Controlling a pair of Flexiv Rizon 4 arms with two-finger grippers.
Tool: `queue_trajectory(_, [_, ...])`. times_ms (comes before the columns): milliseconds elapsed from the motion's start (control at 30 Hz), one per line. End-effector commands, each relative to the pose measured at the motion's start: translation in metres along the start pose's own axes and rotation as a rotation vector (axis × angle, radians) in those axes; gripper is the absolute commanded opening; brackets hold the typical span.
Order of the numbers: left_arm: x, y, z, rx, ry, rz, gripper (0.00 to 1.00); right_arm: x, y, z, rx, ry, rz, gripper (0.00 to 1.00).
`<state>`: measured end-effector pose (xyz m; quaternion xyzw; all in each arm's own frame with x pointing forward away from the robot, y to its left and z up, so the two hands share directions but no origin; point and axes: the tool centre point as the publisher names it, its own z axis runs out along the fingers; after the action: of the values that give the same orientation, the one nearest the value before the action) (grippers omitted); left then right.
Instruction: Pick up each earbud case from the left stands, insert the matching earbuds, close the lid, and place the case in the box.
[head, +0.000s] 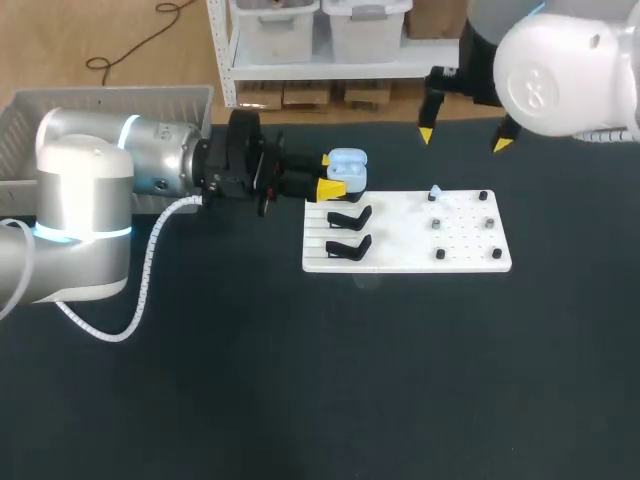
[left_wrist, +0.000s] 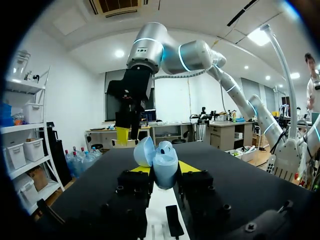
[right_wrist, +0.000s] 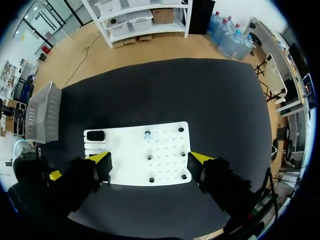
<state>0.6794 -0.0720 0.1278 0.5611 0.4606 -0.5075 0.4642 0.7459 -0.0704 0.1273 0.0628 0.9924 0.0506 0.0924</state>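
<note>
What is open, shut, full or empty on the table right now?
left gripper: shut on the earbud case.
earbud case: lid open.
right gripper: open, holding nothing.
black stands: two of them empty.
earbud: sitting on the white board, not in the case.
box: nothing visible inside.

The left arm (head: 90, 190) stretched level from the left edge of the table (head: 300, 380), wrist horizontal. Its left gripper (head: 330, 174) pointed toward the right edge, both yellow-tipped fingers pressed against opposite sides of an open earbud case (head: 347, 166). The right arm (head: 560, 65) hung over the far right corner, with the right gripper (head: 464, 138) pointing straight down, fingers spread wide, raised above the table.
</note>
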Motion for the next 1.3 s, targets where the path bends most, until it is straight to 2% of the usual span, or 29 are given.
queue_trajectory(33, [0.0, -0.001, 0.0, -0.003, 0.0, 0.001, 0.0, 0.0, -0.002, 0.016, 0.007, -0.029, -0.004, 1.0])
queue_trajectory(400, [0.0, -0.001, 0.0, -0.003, 0.0, 0.001, 0.0, -0.015, -0.015, 0.05, -0.013, -0.021, 0.029, 1.0])
queue_trajectory(500, [0.0, -0.001, 0.0, -0.003, 0.0, 0.001, 0.0, -0.017, -0.012, 0.059, -0.023, -0.007, 0.026, 0.86])
queue_trajectory(767, [0.0, -0.001, 0.0, -0.003, 0.0, 0.001, 0.0, -0.02, -0.001, 0.08, -0.034, 0.028, 0.019, 0.75])
queue_trajectory(933, [0.0, -0.001, 0.0, -0.003, 0.0, 0.001, 0.0, -0.021, -0.003, 0.089, -0.041, 0.035, 0.033, 0.55])
queue_trajectory(1000, [0.0, -0.001, 0.0, -0.003, 0.0, 0.001, 0.0, -0.021, -0.003, 0.091, -0.051, 0.035, 0.04, 0.51])
queue_trajectory(1300, [0.0, -0.001, 0.0, -0.003, 0.0, 0.001, 0.0, -0.006, 0.006, 0.097, -0.082, 0.05, 0.034, 0.62])
